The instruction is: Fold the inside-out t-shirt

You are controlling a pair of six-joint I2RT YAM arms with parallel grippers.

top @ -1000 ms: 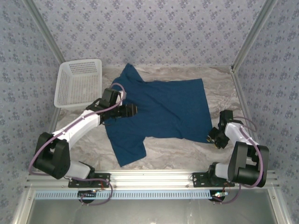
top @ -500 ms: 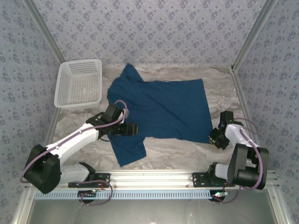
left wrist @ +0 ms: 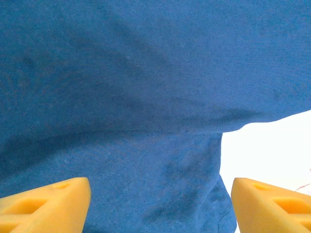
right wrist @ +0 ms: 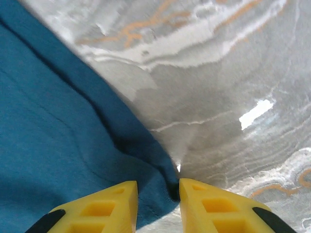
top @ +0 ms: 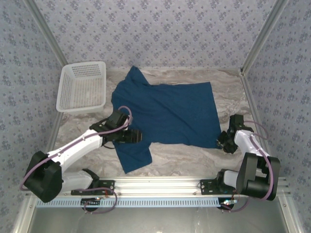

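**Left claw wide open over the sleeve, right one down at the hem corner**

The left gripper [top: 137, 136] has its yellow fingers [left wrist: 46, 204] spread way apart. It's hanging right over the inside-out t-shirt [top: 170, 111], about where the near sleeve joins the body; the left wrist view is mostly blue cloth [left wrist: 146, 73].

The right gripper [top: 222, 142] is at the shirt's near right corner. Its fingers [right wrist: 214, 208] are nearly together, with the very tip of the hem [right wrist: 48, 121] sitting in the narrow gap. I honestly can't tell if it's actually pinching the cloth.

The shirt is spread flat on the marble-look table [top: 194, 155], sleeves to the left, hem to the right. A white basket [top: 81, 108] sits just beside the far sleeve at the table's left edge.
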